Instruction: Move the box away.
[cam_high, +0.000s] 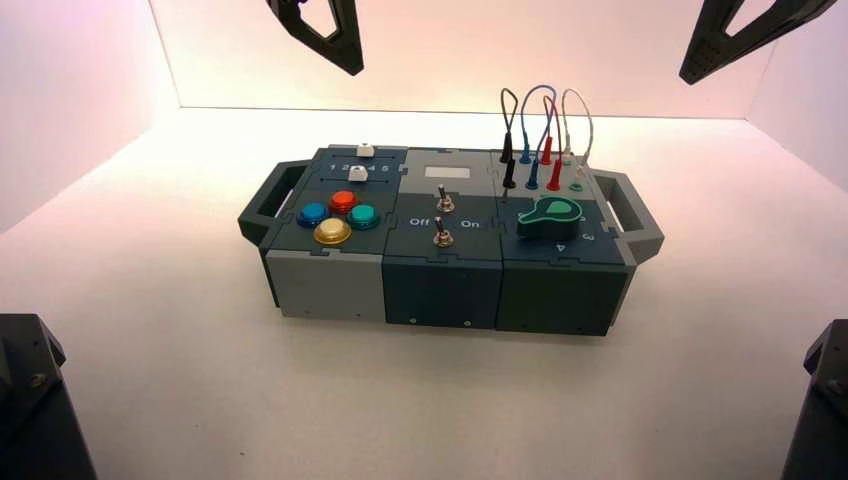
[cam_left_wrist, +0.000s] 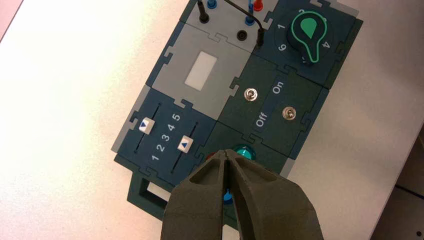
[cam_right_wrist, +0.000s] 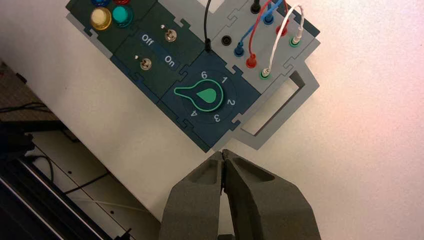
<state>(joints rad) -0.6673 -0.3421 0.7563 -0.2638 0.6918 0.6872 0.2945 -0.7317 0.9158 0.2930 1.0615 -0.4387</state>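
Observation:
The box (cam_high: 450, 235) stands in the middle of the white table, with its light-grey front panel at its left. It has side handles, coloured round buttons (cam_high: 338, 215), two toggle switches, a green knob (cam_high: 548, 215) and looped wires (cam_high: 545, 125). My left gripper (cam_high: 354, 68) hangs high above the box's left front. In the left wrist view it (cam_left_wrist: 226, 156) is shut and empty over the buttons, clear of the box (cam_left_wrist: 240, 100). My right gripper (cam_high: 688, 75) hangs high at the right front. In the right wrist view it (cam_right_wrist: 222, 154) is shut and empty, off the box's knob corner (cam_right_wrist: 200, 135).
White walls close in the table at the back and sides. Dark arm bases stand at the front left (cam_high: 35, 400) and front right (cam_high: 825, 400). The right wrist view shows the table's edge with cables beyond it (cam_right_wrist: 50, 165). The box's right handle (cam_right_wrist: 280, 105) lies near my right gripper.

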